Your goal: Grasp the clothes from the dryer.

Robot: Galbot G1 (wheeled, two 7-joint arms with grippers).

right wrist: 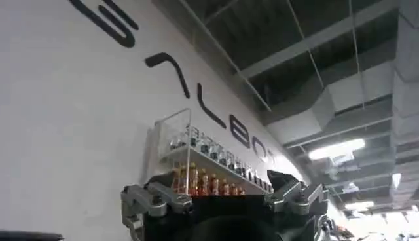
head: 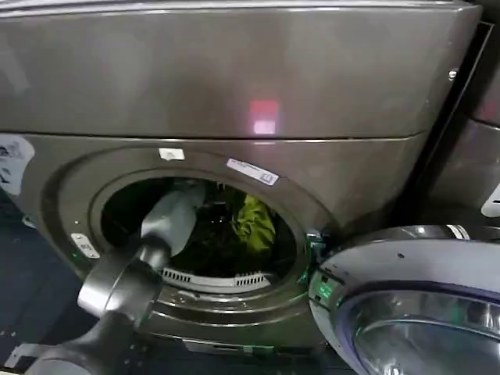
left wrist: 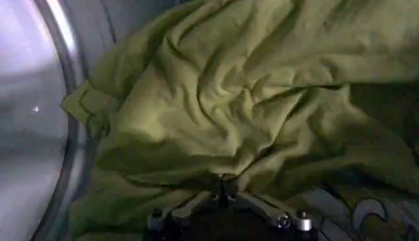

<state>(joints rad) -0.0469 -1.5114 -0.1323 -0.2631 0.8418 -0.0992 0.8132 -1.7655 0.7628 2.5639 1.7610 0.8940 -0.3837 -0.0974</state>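
Left gripper (left wrist: 226,190) reached deep through the round porthole of the dryer (head: 234,86), fingers drawn together and pinching a fold of the clothes (left wrist: 249,98). Right gripper (right wrist: 222,196) raised away from the machine, jaws spread wide, holding nothing, pointed at a white wall with large dark letters and one clear wall shelf (right wrist: 196,164) carrying rows of small bottles; ceiling with ducts and lamps above. Inside the dark drum, one olive-green bundle, toward the right side. One glass door (head: 414,305) swung open at right.
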